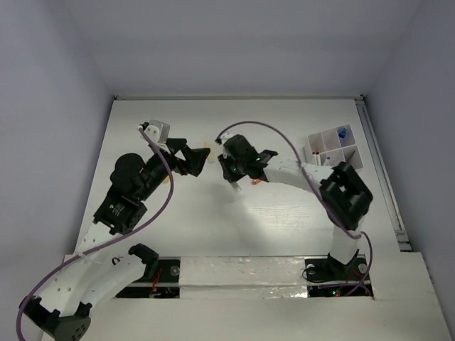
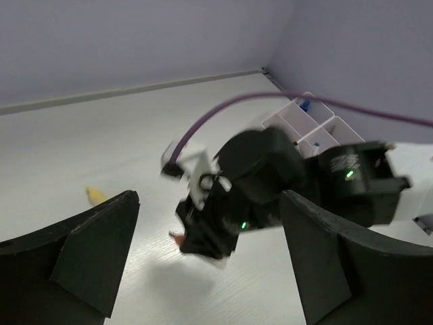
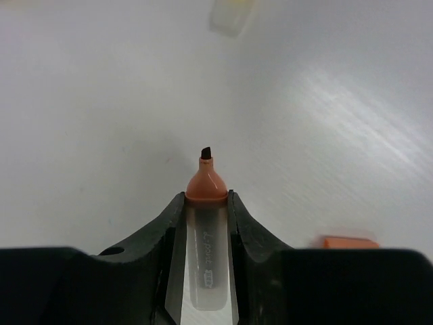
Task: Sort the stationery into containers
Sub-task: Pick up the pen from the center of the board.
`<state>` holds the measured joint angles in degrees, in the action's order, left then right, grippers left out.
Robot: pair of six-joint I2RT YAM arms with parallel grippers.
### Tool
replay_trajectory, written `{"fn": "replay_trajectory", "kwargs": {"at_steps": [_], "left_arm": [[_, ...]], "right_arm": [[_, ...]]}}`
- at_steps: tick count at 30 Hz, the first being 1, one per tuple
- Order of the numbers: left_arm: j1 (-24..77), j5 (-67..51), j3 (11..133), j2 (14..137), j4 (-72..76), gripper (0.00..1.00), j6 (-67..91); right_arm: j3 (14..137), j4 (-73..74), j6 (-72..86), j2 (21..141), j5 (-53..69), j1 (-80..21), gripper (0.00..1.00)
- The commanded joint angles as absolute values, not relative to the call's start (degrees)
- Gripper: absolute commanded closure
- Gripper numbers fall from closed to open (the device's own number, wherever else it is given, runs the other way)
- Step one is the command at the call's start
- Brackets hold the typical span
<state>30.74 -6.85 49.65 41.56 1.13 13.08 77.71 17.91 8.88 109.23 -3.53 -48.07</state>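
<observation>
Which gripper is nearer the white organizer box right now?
Right. The right gripper, clamping an orange-tipped highlighter, sits left of the white organizer box; the left gripper is farther left, beyond it.

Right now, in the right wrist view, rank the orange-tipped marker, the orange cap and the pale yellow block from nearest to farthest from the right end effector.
1. Orange-tipped marker: between the right end effector's fingers.
2. Orange cap: lying close by, off to its right.
3. Pale yellow block: far ahead, at the view's top edge.
</observation>
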Motion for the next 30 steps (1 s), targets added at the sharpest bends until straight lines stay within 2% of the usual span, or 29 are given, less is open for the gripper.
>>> {"fn": "replay_trajectory", "kwargs": {"at_steps": [1,4,11,22,30], "left_arm": [[30.59,-12.56,50.71,42.62,4.92,0.19,12.66],[30.59,-15.46,50.63,44.20,5.53,0.22,12.83],[30.59,-20.21,51.06,48.69,5.80,0.23,13.45],[30.59,-21.36,50.80,51.68,6.51,0.23,14.06],[30.59,-17.58,51.15,53.35,5.54,0.23,13.80]], "right_arm": [[74.55,5.03,15.64,95.58,-5.28,-44.03,1.00],[72.60,-1.91,17.05,89.24,-4.66,-44.03,1.00],[68.30,-14.58,25.56,82.53,-0.53,-44.03,1.00],[67.85,-20.65,28.74,83.14,2.02,-47.02,1.00],[66.80,-25.30,29.88,82.88,2.90,-49.56,1.00]]}}
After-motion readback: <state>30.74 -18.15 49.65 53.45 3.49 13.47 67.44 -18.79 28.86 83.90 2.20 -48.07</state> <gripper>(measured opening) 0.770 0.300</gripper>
